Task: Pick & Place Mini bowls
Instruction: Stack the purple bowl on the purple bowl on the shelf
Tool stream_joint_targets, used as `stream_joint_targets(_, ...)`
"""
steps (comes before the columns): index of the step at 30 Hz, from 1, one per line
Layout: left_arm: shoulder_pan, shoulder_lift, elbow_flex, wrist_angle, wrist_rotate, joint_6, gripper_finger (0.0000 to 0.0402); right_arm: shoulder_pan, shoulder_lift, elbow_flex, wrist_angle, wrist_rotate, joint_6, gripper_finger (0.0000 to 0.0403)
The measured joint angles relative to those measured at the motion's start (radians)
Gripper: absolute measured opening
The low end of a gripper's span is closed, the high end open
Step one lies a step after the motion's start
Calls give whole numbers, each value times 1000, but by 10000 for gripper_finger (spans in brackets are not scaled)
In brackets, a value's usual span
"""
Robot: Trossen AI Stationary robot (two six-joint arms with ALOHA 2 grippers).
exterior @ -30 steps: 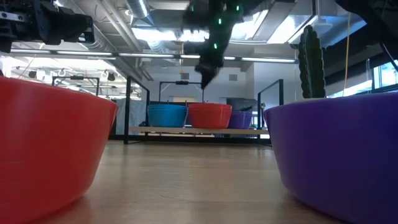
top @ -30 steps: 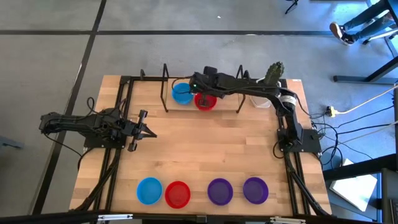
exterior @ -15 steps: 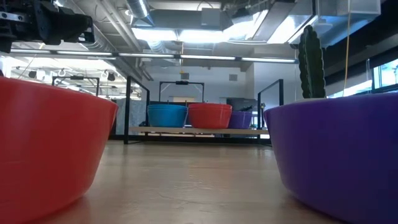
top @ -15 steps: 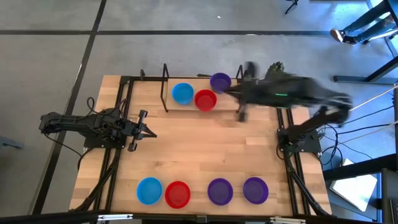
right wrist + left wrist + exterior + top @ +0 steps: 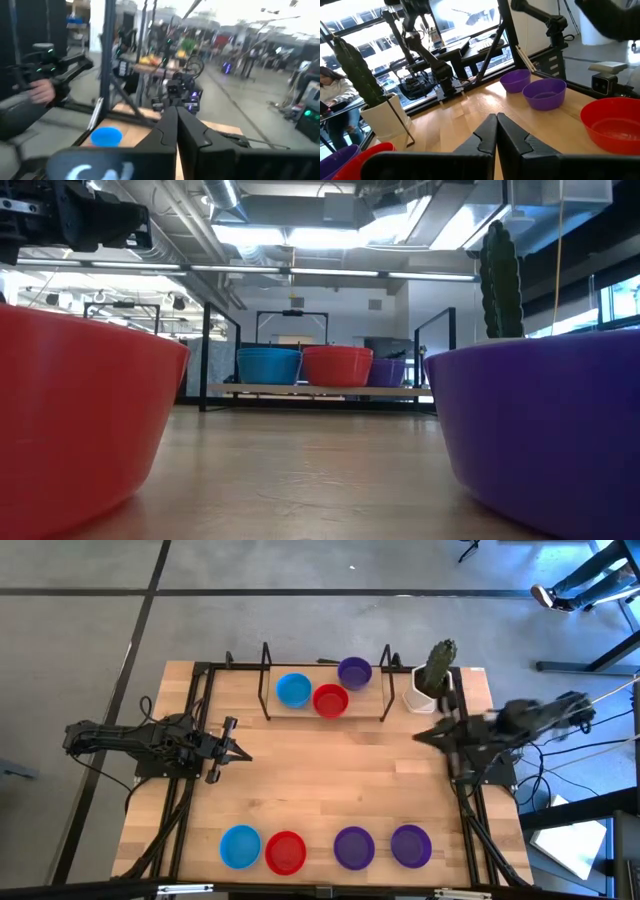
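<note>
Both arms empty, fingers together; right gripper sits mid-right beside the white cactus pot, so reaching the small plastic mini bowls on the upper-centre rack could tip it.

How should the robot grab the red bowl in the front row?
Best by its rim. The red bowl sits upright and open, so one finger could go inside and one outside the thin wall. Come from straight above, at the rim's front or back, since the blue bowl crowds one side.
</note>
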Motion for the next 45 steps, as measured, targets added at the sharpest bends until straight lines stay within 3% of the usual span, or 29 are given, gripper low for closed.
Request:
stream_joint_targets(2, 0, 0, 0, 0, 0, -15, 7, -10, -81, -145, 157, -8, -12, 2)
stream_joint_targets(5, 0, 0, 0, 0, 0, -21, 5, -21, -177, -304, 225, -61, -18, 2)
stream_joint_targets(13, 0, 0, 0, 0, -1, -22, 5, -25, -297, -523, 351, -63, -18, 2)
stream_joint_targets(24, 0, 0, 0, 0, -5, -16, 2, -26, -300, -661, 432, -63, -13, 2)
stream_joint_targets(32, 0, 0, 0, -1, -81, -22, 7, -26, -299, -728, 524, -63, -3, 2)
stream_joint_targets(45, 0, 0, 0, 0, -78, 21, 4, -79, -299, -743, 539, -63, -1, 3)
